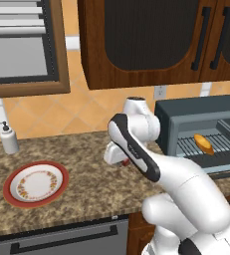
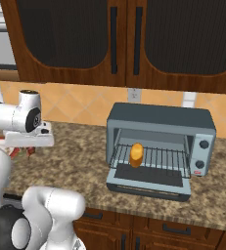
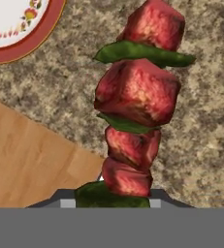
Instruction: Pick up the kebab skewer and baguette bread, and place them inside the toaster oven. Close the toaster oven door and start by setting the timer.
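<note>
My gripper (image 3: 112, 197) is shut on the kebab skewer (image 3: 137, 92), whose red meat chunks and green pepper slices stick out ahead of it above the speckled counter. From the base views the gripper (image 1: 121, 160) hangs over the counter left of the toaster oven (image 1: 196, 113), a bit of red skewer (image 2: 17, 152) showing beneath the hand. The baguette bread (image 2: 136, 154) lies on the wire rack inside the toaster oven (image 2: 159, 118). The toaster oven door (image 2: 148, 188) is dropped open.
A white plate with a red rim (image 1: 36, 183) sits on the counter at the left, a soap dispenser (image 1: 8, 138) behind it. Dark wood wall cabinets (image 2: 114, 39) hang above the oven. The oven's knobs (image 2: 203, 144) are on its right side.
</note>
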